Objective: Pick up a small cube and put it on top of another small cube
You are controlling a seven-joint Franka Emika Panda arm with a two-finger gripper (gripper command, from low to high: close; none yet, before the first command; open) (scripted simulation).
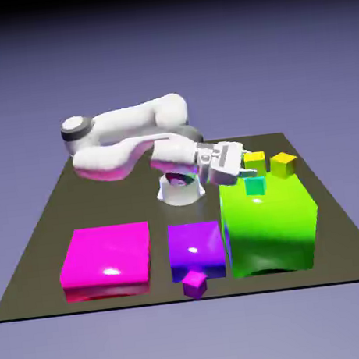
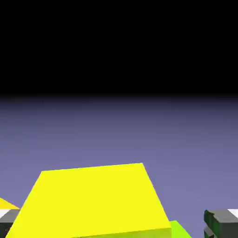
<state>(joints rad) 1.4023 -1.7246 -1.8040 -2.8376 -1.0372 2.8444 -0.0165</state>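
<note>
The small cube (image 1: 256,160), yellow, sits directly above the tiny cyan cube (image 1: 254,185) and seems to rest on it. The cyan cube stands on top of the large bright-green block (image 1: 270,227), near its back edge. My gripper (image 1: 247,165) reaches in from the exterior view's left, level with the yellow cube, and is open. In the hand view the yellow cube (image 2: 93,200) fills the lower middle. The grey fingertips (image 2: 222,222) stand wide at the bottom corners, with a gap on the right side of the cube. The cyan cube is hidden in that view.
A second yellowish small cube (image 1: 283,164) lies just right of the stack. A large magenta block (image 1: 105,258) and a purple block (image 1: 195,247) stand left of the green block. A small magenta-purple cube (image 1: 195,284) sits at the table's front edge.
</note>
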